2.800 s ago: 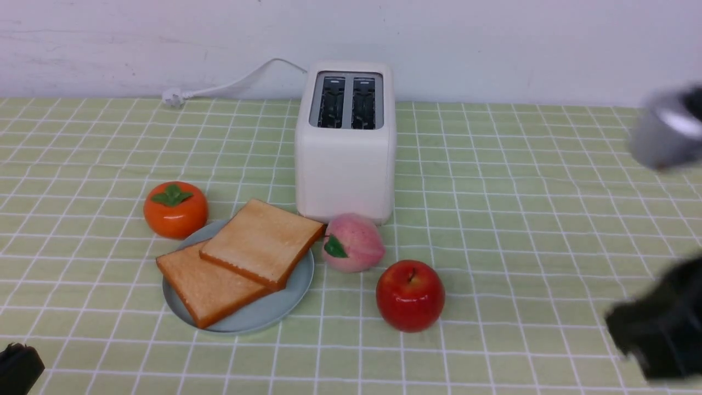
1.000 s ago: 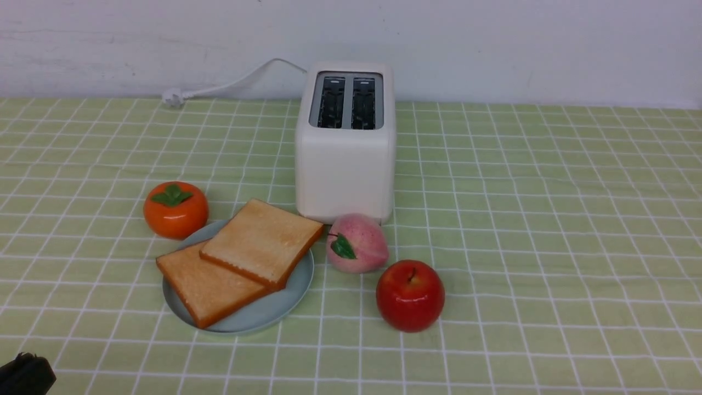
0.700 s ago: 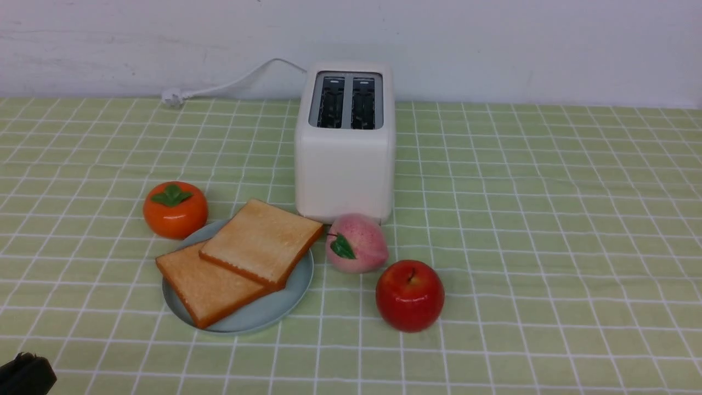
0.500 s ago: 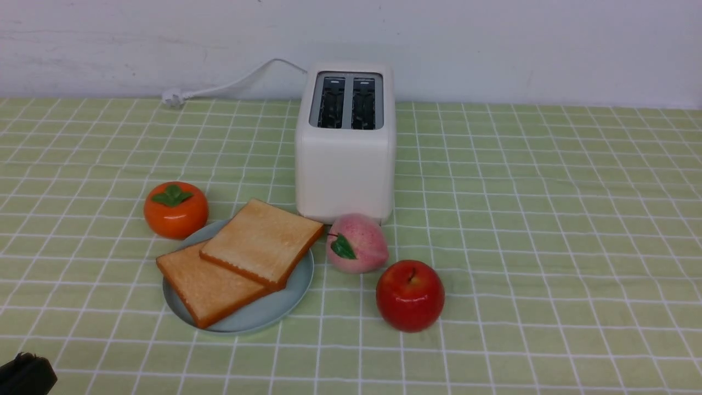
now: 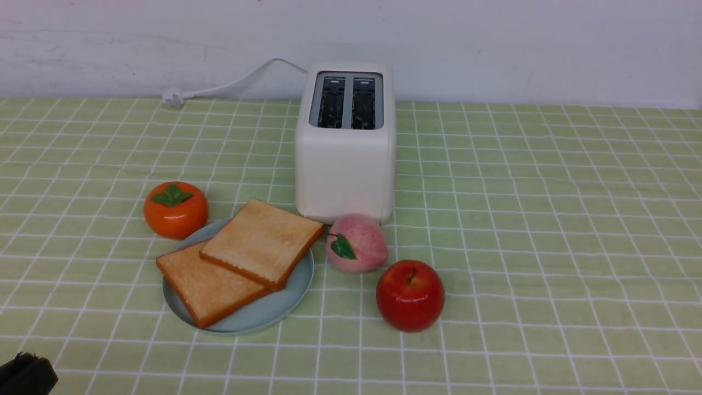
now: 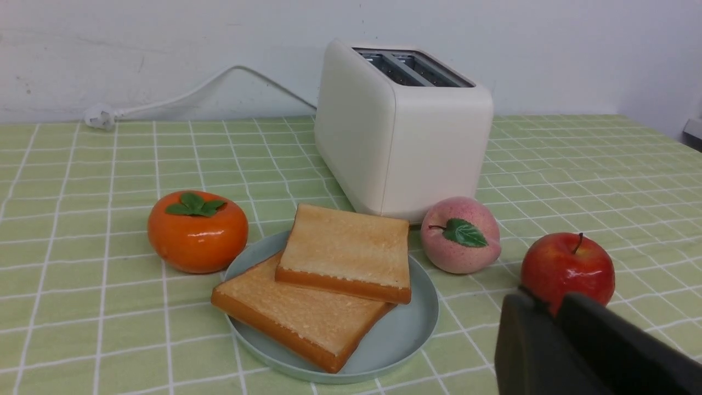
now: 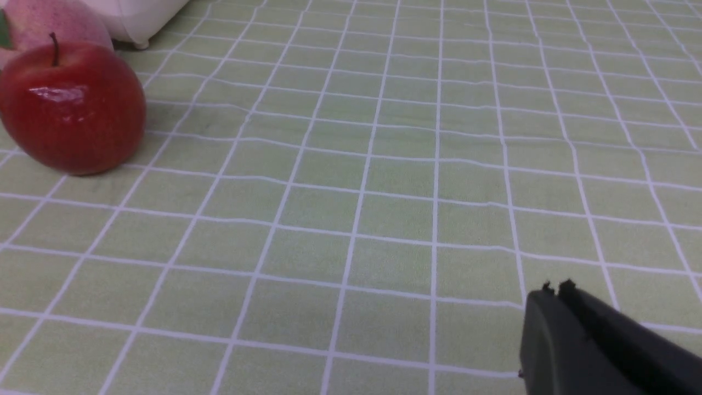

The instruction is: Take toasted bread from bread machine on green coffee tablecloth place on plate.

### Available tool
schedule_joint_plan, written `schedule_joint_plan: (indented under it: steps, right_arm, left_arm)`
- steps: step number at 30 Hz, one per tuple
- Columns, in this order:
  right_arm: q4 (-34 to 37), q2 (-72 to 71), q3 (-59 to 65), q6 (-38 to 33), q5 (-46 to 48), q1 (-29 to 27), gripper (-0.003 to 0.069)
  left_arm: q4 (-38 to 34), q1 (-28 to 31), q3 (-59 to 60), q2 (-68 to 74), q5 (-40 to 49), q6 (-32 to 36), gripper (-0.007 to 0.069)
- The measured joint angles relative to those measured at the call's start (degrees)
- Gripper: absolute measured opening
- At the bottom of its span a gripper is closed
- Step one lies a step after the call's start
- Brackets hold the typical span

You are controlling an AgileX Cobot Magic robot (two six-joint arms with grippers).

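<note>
Front view showed both slices of toasted bread (image 5: 241,258) lying on the plate (image 5: 285,299), near the bread machine (image 5: 344,164); its slots looked empty; the job seemed done; both grippers, left gripper (image 6: 548,307) and right gripper (image 7: 556,288), were closed, holding nothing; next they likely only needed to rest

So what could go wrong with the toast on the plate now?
The top toast slice lies across the lower slice, and the lower one's corner sticks out past the plate rim, so a bump might tip it onto the cloth. The peach and persimmon sit right beside the plate; either could probably roll if an arm brushes it. The right gripper hangs low near the apple and might knock it.
</note>
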Motion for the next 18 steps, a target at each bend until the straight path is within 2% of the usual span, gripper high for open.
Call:
schedule_joint_plan:
  steps: [18]
  right_arm:
    - [0.00,0.00,0.00,-0.07,0.02,0.00,0.0004]
  left_arm:
    - [0.00,0.00,0.25,0.00,-1.03,-0.17,0.0088]
